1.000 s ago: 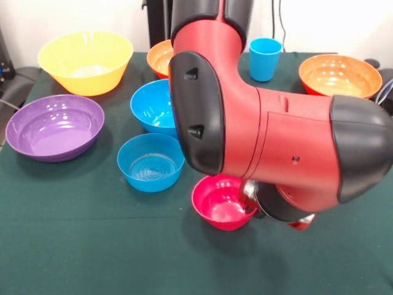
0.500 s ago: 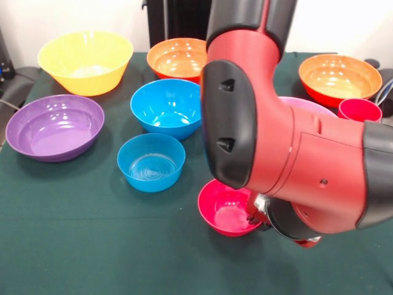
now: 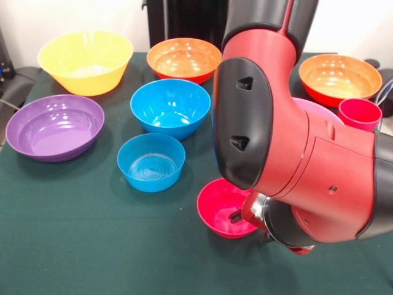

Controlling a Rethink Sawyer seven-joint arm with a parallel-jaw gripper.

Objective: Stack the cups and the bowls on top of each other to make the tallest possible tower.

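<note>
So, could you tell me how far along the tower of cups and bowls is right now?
Nothing is stacked yet: the purple bowl, medium blue bowl and small blue bowl each sit alone. The arm hangs over the small magenta-red bowl, its gripper mostly hidden. All the stacking remains.

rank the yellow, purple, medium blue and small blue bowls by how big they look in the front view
1. yellow bowl and purple bowl: about alike across; the yellow is deeper and farther from the camera, so likely biggest.
2. medium blue bowl
3. small blue bowl
</note>
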